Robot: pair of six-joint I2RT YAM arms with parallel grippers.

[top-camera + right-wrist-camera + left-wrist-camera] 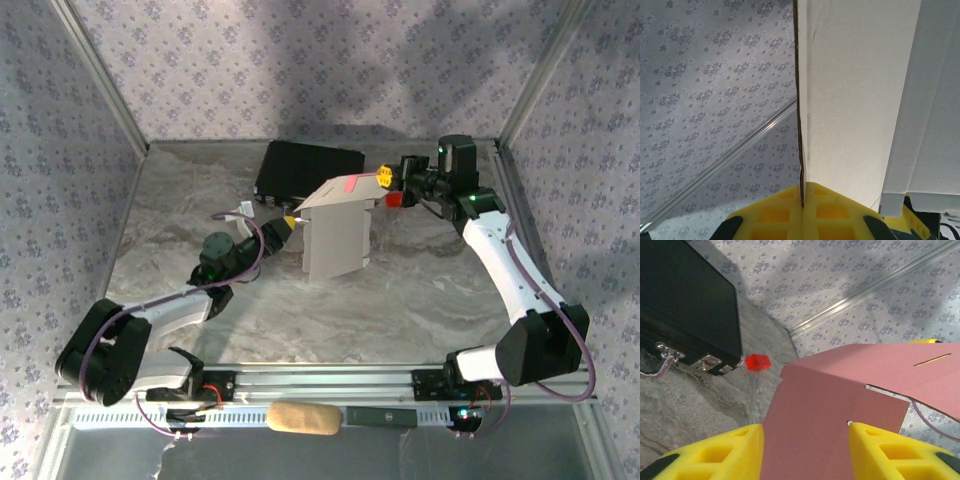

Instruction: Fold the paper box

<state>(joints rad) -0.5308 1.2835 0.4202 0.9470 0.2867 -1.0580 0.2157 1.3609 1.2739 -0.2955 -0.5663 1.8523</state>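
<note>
Top external: we had the paper box (338, 240) half-raised; right gripper (802, 189) pinched its edge, left gripper (805, 427) stood open astride a flap, most folds looked undone

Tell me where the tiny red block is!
In the left wrist view, the red block sits on the table just right of the case, behind the box.

bright, even light from overhead. soft broad shadows lie on the back wall (330, 60) and the marbled surface (420, 300). the paper box (855, 90) looks washed out up close; the left fingers (715, 455) are slightly blurred.
</note>
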